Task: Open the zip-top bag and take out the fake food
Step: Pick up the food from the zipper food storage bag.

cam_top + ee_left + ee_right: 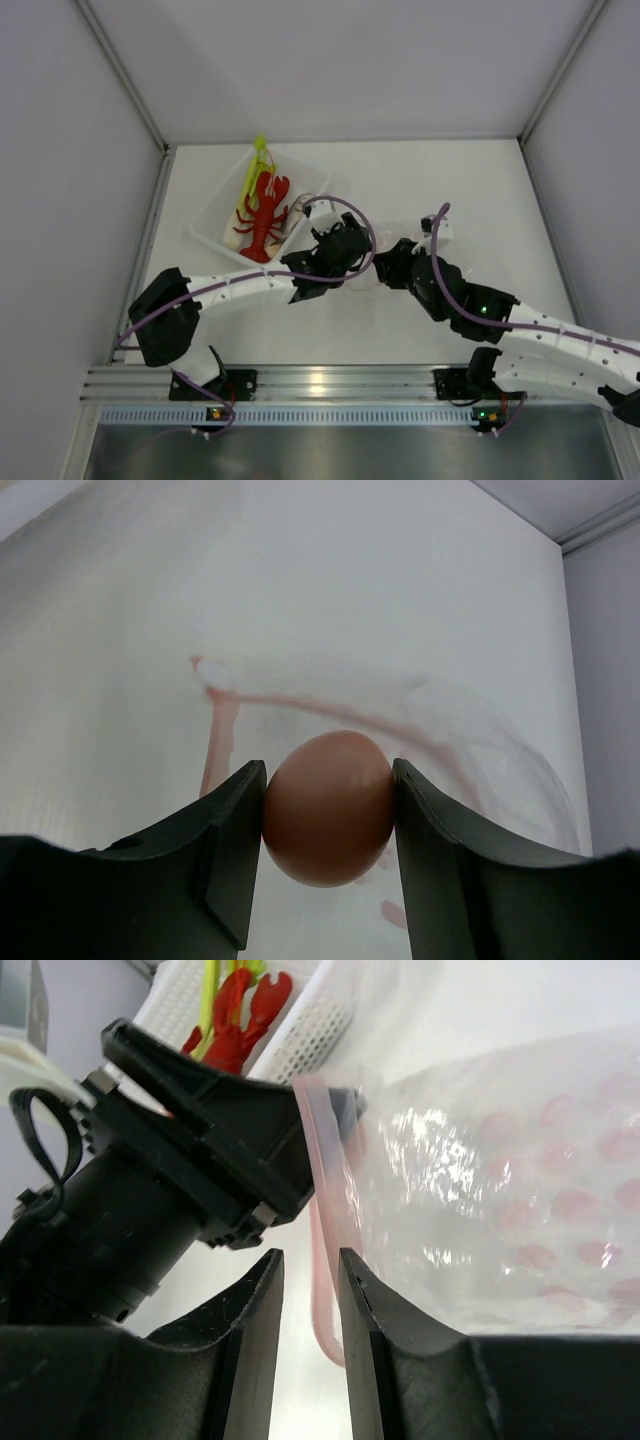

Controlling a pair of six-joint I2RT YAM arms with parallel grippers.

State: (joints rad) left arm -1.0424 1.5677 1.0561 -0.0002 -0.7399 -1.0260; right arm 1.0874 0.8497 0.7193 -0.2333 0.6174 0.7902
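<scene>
Most food (265, 215) is lying in the tray (205, 232); left gripper (328, 780) is clamping a round piece (328, 825), right gripper (311, 1265) part open beside the bag (500, 1210).

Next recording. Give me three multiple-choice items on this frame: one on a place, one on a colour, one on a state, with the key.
1. Where does the red lobster lie?
A. in the white tray
B. on the bare table
C. hanging off the table edge

2. What colour is the zip strip on the bag?
A. blue
B. pink
C. green

3. What is the left gripper doing?
A. wide open, holding nothing
B. shut on a brown round piece
C. shut on the lobster

Key:
1 A: the top view shows the lobster inside the tray.
2 B: the right wrist view shows a pink strip along the bag's edge.
3 B: in the left wrist view, both fingers press against the sides of the round piece.
</scene>
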